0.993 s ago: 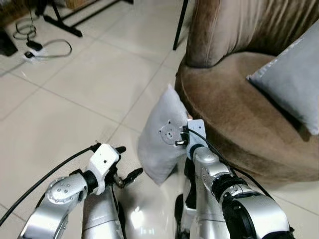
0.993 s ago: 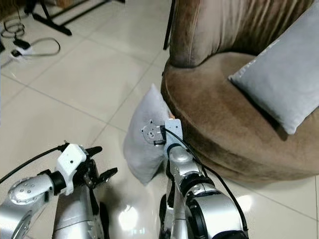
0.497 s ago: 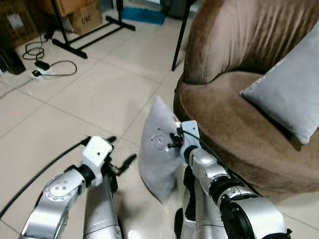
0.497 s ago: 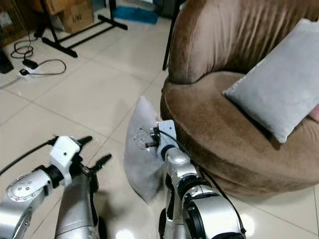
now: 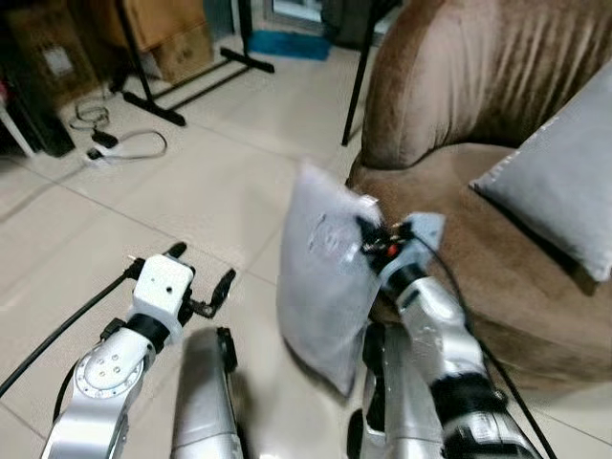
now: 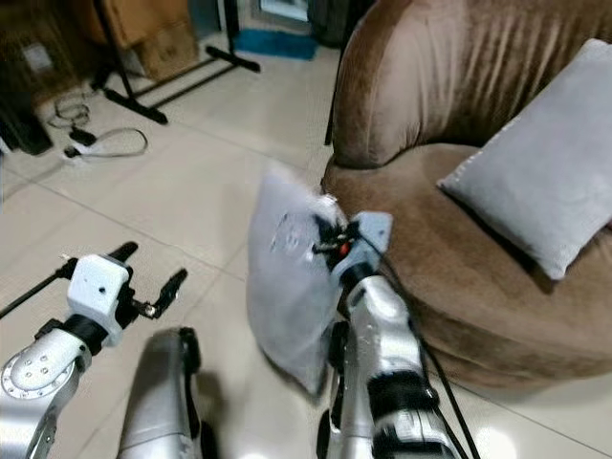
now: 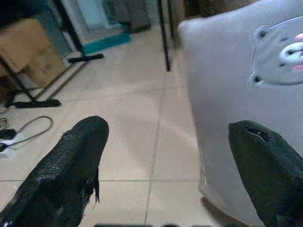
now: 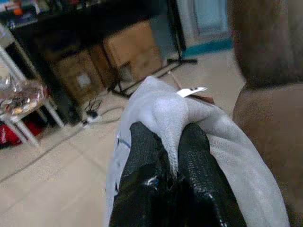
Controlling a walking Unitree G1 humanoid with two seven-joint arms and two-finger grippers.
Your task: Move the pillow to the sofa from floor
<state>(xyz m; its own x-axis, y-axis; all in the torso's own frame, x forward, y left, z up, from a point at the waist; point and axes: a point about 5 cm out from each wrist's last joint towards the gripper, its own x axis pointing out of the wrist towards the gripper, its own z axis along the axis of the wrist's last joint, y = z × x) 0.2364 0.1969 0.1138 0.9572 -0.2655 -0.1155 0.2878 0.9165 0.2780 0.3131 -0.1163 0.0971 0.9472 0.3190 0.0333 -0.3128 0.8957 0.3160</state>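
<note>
A grey pillow [image 5: 325, 273] with a small bear print hangs upright beside the front of the brown sofa [image 5: 478, 172]. Its bottom corner reaches down near the tiled floor. My right gripper [image 8: 171, 161] is shut on the pillow's upper edge, pinching a fold of grey fabric [image 8: 168, 113] between both fingers. In the left eye view the right gripper [image 5: 375, 239] sits at the pillow's top right corner, against the sofa seat's rim. My left gripper [image 5: 203, 279] stands open to the left of the pillow, apart from it, and in the left wrist view the pillow [image 7: 246, 94] lies past its fingers.
A second grey pillow [image 5: 564, 182] leans on the sofa seat at the right. Black stand legs [image 5: 182, 91], a white cable and power strip [image 5: 120, 148] and cardboard boxes [image 5: 172, 38] lie on the tiles at the back left. A black pole [image 5: 359, 72] stands beside the sofa.
My right gripper has risen with the pillow, lifting it higher against the sofa front. The camera has tilted up, showing more of the room. The left gripper stays open.
</note>
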